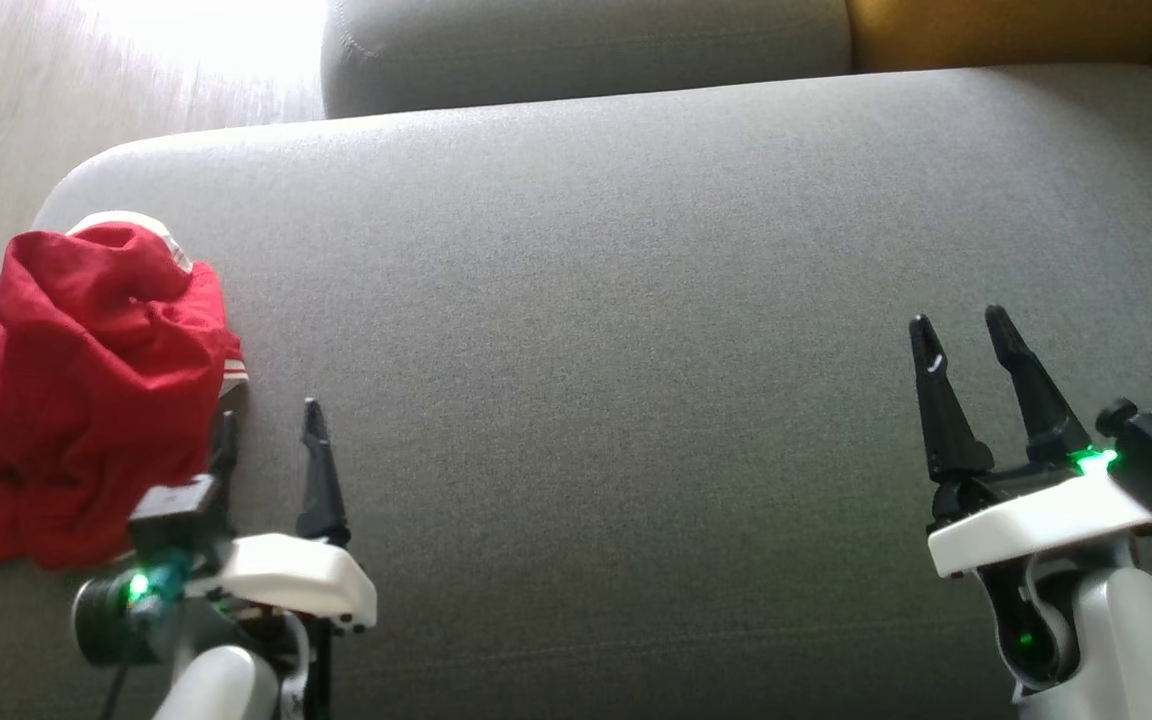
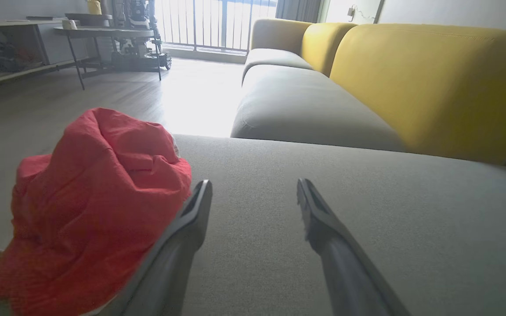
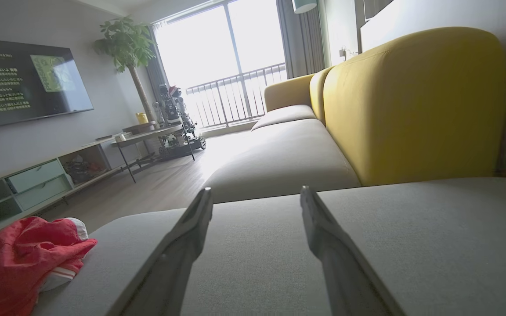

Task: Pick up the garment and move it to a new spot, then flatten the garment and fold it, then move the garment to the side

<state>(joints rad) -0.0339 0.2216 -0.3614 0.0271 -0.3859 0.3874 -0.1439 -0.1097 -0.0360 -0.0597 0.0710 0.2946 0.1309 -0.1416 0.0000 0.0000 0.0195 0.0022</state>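
A crumpled red garment (image 1: 86, 385) with white striped trim lies in a heap at the left end of the grey sofa cushion (image 1: 636, 300), at its edge. My left gripper (image 1: 271, 425) stands open just right of the heap, its left finger beside the cloth, nothing between the fingers. The left wrist view has the garment (image 2: 90, 210) bunched on the left against that finger, with the left gripper (image 2: 253, 191) empty. My right gripper (image 1: 961, 330) is open over bare cushion far to the right. From the right wrist, the garment (image 3: 24, 259) sits low at the left, well away from the right gripper (image 3: 255, 197).
A second grey seat cushion (image 1: 586, 50) lies beyond, with yellow backrests (image 3: 411, 105) on the right. Wooden floor (image 1: 86, 90) runs past the cushion's left edge. A low cabinet (image 3: 37, 180), a television (image 3: 20, 83), a small table and a plant stand across the room.
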